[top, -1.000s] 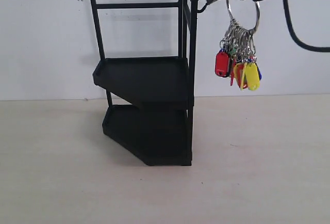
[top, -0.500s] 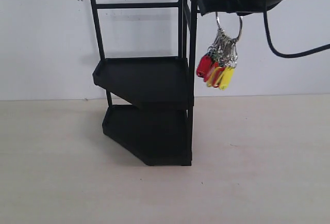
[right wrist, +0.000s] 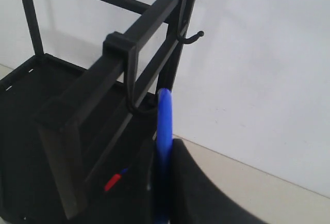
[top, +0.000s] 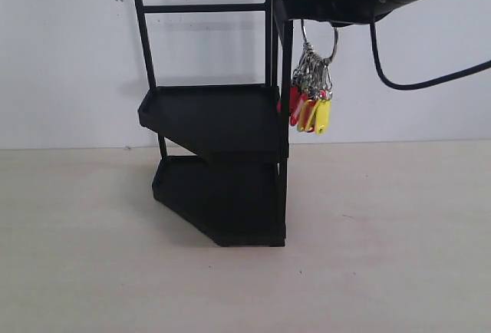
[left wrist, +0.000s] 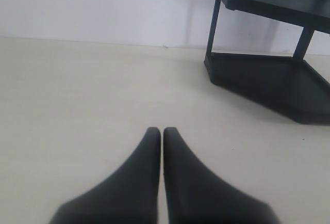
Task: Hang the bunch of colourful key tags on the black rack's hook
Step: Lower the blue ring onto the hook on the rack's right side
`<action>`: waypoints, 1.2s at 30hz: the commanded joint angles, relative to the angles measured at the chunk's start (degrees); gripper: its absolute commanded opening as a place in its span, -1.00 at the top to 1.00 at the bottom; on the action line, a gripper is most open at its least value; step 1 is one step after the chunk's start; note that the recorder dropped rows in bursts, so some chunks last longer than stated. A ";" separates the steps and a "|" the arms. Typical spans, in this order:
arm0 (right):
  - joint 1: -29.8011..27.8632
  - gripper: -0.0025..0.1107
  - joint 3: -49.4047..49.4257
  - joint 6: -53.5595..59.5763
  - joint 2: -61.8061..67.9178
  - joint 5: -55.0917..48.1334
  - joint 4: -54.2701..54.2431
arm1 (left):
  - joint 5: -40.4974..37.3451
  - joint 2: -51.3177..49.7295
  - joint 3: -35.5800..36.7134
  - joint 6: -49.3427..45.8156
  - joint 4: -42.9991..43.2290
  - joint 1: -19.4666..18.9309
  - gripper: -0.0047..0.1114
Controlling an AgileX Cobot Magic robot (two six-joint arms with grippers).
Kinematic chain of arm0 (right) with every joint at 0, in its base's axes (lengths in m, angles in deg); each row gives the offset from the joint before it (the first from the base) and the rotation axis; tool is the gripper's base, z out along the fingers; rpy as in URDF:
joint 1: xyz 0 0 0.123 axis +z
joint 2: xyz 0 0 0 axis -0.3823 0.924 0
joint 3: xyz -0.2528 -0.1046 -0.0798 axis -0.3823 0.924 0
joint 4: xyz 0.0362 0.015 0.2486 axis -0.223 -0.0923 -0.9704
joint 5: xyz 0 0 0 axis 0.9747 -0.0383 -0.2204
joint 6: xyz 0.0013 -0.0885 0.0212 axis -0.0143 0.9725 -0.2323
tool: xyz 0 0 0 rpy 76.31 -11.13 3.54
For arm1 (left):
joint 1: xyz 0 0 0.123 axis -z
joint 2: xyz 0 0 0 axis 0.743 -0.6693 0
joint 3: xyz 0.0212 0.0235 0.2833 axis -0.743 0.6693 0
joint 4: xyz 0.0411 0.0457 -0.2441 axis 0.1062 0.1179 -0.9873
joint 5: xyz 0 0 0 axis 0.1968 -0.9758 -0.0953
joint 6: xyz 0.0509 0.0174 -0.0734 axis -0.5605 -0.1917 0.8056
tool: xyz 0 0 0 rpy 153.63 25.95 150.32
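White wall [top: 77, 57]; right gripper [right wrist: 165, 149] seemingly pinches bunch [top: 311, 91].

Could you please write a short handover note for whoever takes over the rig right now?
Left gripper: shut, empty, low over the table, away from the work.
Right gripper: shut on the blue loop of the colourful key tag bunch, beside the black rack's upper post.
Done: bunch is up at hook height, loop right beside the nearer hook.
Left: get the loop over the hook, release, withdraw.
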 commanded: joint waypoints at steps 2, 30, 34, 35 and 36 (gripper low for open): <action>-0.17 0.96 -0.10 0.38 -0.26 1.97 -1.77 | 0.45 0.12 -0.08 -0.20 0.28 0.04 0.84; -0.17 0.95 -0.10 0.86 1.31 0.29 -5.75 | 0.45 0.12 -0.08 -0.20 0.28 0.04 0.84; -0.17 0.63 -0.10 1.09 1.31 0.72 -6.21 | 0.45 0.12 -0.08 -0.20 0.28 0.04 0.84; -0.17 0.47 -0.10 1.21 1.31 1.12 -6.53 | 0.45 0.12 -0.08 -0.20 0.28 0.04 0.84; -0.17 0.28 -0.10 1.21 1.31 1.23 -6.77 | 0.45 0.12 -0.08 -0.20 0.28 0.04 0.84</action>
